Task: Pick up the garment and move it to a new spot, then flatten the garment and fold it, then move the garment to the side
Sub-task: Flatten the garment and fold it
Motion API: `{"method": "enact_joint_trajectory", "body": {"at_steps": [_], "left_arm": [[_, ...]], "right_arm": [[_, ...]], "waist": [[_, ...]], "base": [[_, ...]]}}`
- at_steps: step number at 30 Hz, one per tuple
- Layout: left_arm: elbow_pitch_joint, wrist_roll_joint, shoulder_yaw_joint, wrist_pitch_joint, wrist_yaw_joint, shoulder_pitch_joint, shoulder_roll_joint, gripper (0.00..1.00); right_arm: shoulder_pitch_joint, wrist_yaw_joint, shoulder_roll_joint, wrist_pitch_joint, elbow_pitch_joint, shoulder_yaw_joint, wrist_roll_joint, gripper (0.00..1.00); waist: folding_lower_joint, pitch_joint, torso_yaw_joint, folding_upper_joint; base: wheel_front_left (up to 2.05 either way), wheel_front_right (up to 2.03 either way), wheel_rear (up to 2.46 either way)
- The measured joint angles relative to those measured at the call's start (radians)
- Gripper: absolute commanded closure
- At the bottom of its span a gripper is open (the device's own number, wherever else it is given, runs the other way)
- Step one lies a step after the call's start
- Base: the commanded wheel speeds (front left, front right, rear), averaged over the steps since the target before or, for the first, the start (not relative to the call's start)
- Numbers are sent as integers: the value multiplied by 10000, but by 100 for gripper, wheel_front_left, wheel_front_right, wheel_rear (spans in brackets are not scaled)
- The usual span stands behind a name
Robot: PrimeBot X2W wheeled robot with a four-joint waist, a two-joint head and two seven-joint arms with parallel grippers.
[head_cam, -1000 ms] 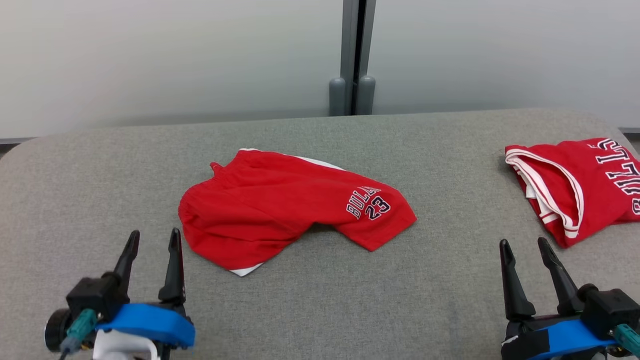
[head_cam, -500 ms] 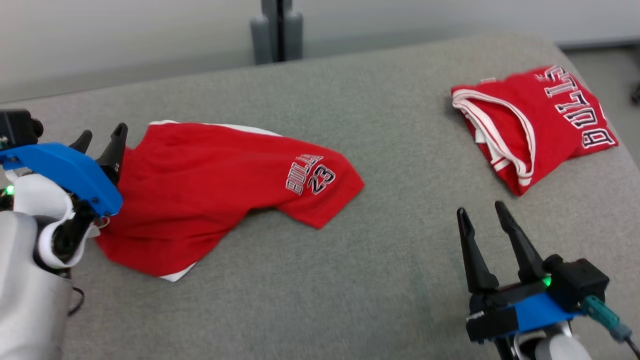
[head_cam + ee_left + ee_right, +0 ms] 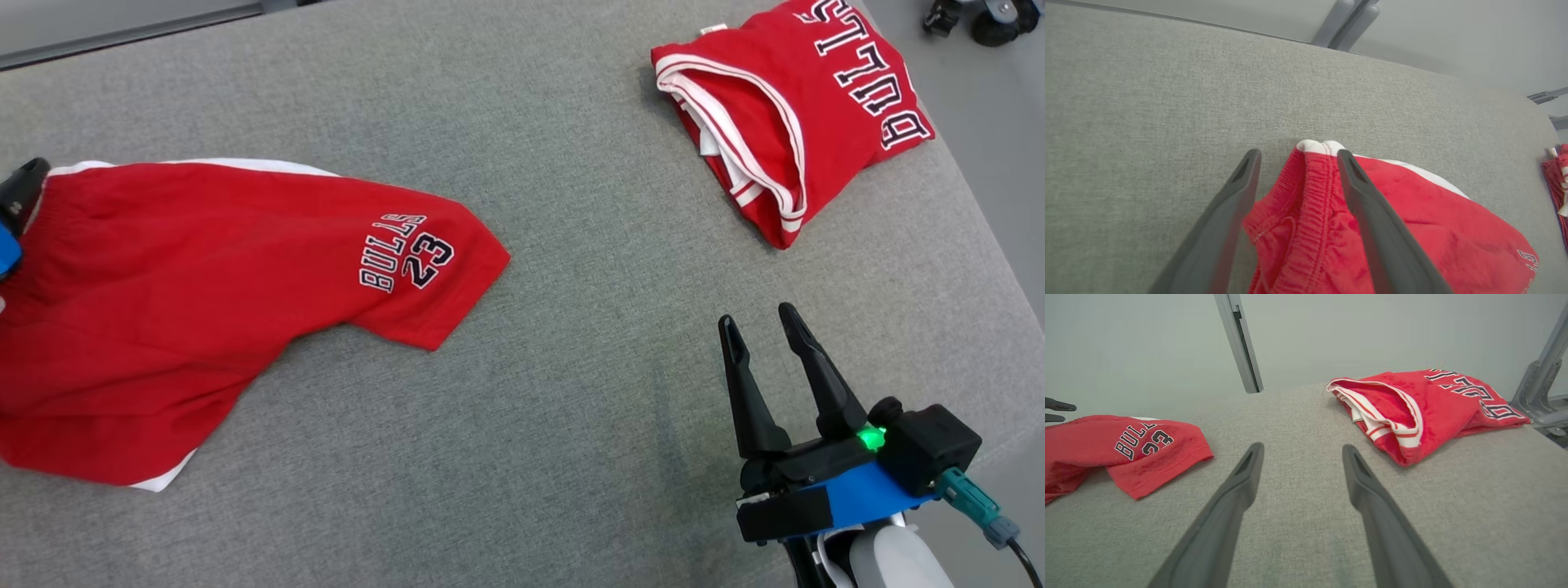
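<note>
Looks like the opening step: picking up the red shorts (image 3: 204, 302) for the move to a new spot. Found rumpled and unfolded on the grey tabletop (image 3: 571, 392), between near and far edges, well apart from the folded jersey (image 3: 784, 122) by the far right corner. Straddling the elastic waistband (image 3: 1310, 196) near its white-trimmed end with the left gripper (image 3: 1298, 154) spread wide, nothing pinched yet. Probably calls next for lowering a touch, closing on the waistband, then lifting. Hovering by the near edge with the right gripper (image 3: 758, 318), likewise spread and empty, well clear of the shorts.
</note>
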State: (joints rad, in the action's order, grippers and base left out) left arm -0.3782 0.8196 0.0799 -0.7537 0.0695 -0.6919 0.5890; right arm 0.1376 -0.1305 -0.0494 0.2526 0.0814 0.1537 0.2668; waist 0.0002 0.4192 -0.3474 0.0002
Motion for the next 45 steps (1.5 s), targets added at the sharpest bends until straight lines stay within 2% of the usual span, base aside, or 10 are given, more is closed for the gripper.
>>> {"method": "enact_joint_trajectory", "body": {"at_steps": [9,19,20,21,22,25,30,32,40,45], "left_arm": [[1089,671,-437,-1208,1198,295,0,0],[2034,901,-702,-1703,1626,814,221,0],[2155,1087,-719,-1816,1584,826,148,4],[2297,1279,-729,-1866,1480,827,36,76],[2428,1384,-736,-1837,1335,825,-59,100],[2754,1419,-683,-1277,506,709,-169,100],[3057,1501,-431,301,-1333,-258,-813,100],[3212,1486,-201,884,-1712,-735,-1032,100],[4959,1952,2013,2863,-1954,-2345,-1250,100],[5923,2729,3662,3499,-1956,-1970,-688,100]], "right_arm": [[118,-2,2,82,15,247,153,0],[224,-2,-2,86,-132,132,299,0],[224,-2,-2,88,-146,104,316,0],[224,-2,-2,88,-157,71,330,0],[224,-2,-2,88,-167,48,341,0],[234,0,-6,90,-174,42,426,0],[342,-2,-2,90,-146,79,433,0],[355,-2,-2,90,-109,52,405,0],[303,-2,-2,92,65,-42,245,0],[172,-2,2,92,144,-169,169,0]], "waist": [[-2,260,-313,-1],[-2,719,-849,0],[-2,735,-846,0],[-2,742,-834,0],[-2,746,-809,0],[-2,690,-673,0],[-2,364,-402,0],[-3,175,-299,-2],[-4,-677,91,-3],[-4,-1123,472,-3]], "base": [[0,0,0],[0,0,0],[0,0,0],[0,0,0],[0,0,0],[0,0,0],[0,0,0],[0,0,0],[0,0,0],[0,0,0]]}}
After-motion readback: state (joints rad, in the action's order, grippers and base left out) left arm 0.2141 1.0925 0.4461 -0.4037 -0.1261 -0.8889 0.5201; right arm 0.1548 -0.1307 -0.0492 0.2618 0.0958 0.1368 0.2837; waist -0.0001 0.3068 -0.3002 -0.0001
